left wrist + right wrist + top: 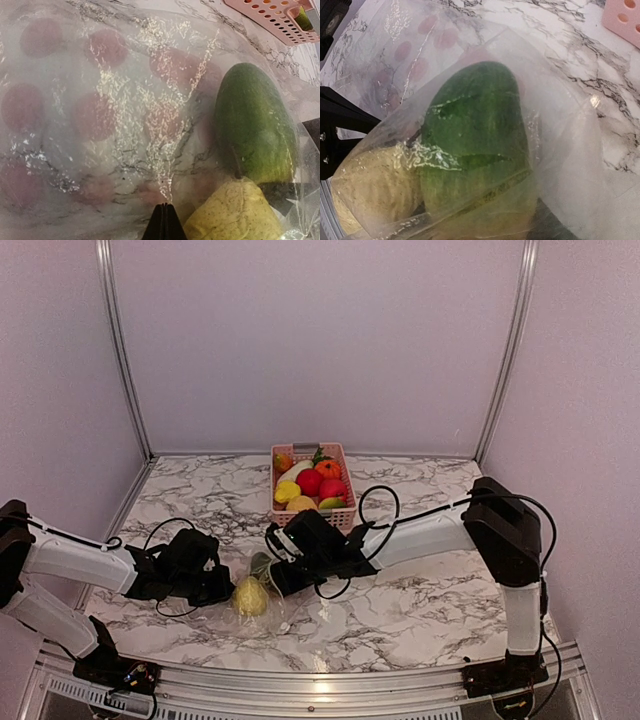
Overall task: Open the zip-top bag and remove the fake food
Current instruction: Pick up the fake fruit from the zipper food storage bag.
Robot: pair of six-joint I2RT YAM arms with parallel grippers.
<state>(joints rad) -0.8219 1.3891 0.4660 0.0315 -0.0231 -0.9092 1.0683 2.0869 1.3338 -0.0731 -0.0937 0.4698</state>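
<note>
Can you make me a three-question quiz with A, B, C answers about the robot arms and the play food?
1. Where is the pink basket? A: at the far side of the table. B: on an arm. C: on the floor.
2. What colour is the pear? A: red. B: yellow. C: blue.
3. The left gripper is: A: wide open. B: shut. C: out of sight.
Answers: 1 A, it sits at the far edge. 2 B, yellow shows through the bag. 3 B, its fingertips meet, pinching the bag.
</note>
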